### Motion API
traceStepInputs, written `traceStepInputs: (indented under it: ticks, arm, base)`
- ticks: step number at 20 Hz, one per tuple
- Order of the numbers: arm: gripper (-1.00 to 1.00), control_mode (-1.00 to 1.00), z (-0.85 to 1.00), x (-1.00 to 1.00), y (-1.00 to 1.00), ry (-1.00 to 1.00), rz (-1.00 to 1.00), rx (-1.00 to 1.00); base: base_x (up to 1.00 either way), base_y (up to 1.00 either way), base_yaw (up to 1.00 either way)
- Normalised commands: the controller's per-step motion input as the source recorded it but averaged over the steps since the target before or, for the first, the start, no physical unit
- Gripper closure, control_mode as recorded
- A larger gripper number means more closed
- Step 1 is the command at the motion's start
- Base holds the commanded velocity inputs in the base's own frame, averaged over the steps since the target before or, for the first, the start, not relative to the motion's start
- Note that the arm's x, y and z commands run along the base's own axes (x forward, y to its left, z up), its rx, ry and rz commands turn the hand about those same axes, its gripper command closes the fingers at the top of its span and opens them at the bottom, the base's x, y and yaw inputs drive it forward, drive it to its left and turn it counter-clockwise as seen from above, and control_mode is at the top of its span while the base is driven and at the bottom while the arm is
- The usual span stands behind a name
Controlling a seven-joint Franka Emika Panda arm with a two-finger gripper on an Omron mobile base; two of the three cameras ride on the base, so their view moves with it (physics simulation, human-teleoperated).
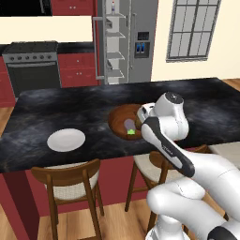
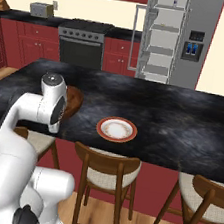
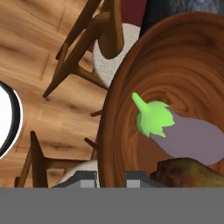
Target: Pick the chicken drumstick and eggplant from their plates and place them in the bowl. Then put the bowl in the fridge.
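the round brown wooden bowl (image 3: 175,78) is held above the black marble counter (image 1: 70,110) at its near edge. inside i see the pale purple eggplant (image 3: 188,140) with green cap, the reddish-brown chicken drumstick (image 3: 188,173) at its 3 o'clock. my gripper (image 3: 110,177) is closed on the bowl's rim. the grey steel fridge (image 1: 140,42) stands open at 12 o'clock.

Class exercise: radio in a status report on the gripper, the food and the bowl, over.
Gripper shut, gripping the bowl at its rim. Eggplant and drumstick inside. Fridge door open, counter between.
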Motion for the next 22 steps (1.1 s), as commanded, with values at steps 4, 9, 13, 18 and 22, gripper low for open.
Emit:
traceStepInputs:
  ticks: [4, 9, 13, 18, 22]
  arm:
    - [1.00, -1.00, 0.00, -0.25, -0.02, 0.00, 0.00, 0.10]
    - [1.00, -1.00, 0.06, -0.24, -0.02, 0.00, 0.00, 0.11]
    - [1.00, -1.00, 0.04, -0.14, 0.00, 0.00, 0.00, 0.00]
    - [1.00, -1.00, 0.00, 0.00, 0.00, -0.01, 0.00, 0.00]
    - [1.00, -1.00, 0.00, 0.00, 0.00, 0.00, 0.00, 0.00]
  base:
    - [0.00, 0.00, 0.00]
    - [0.00, 0.00, 0.00]
    - [0.00, 0.00, 0.00]
    - [0.00, 0.00, 0.00]
    - [0.00, 0.00, 0.00]
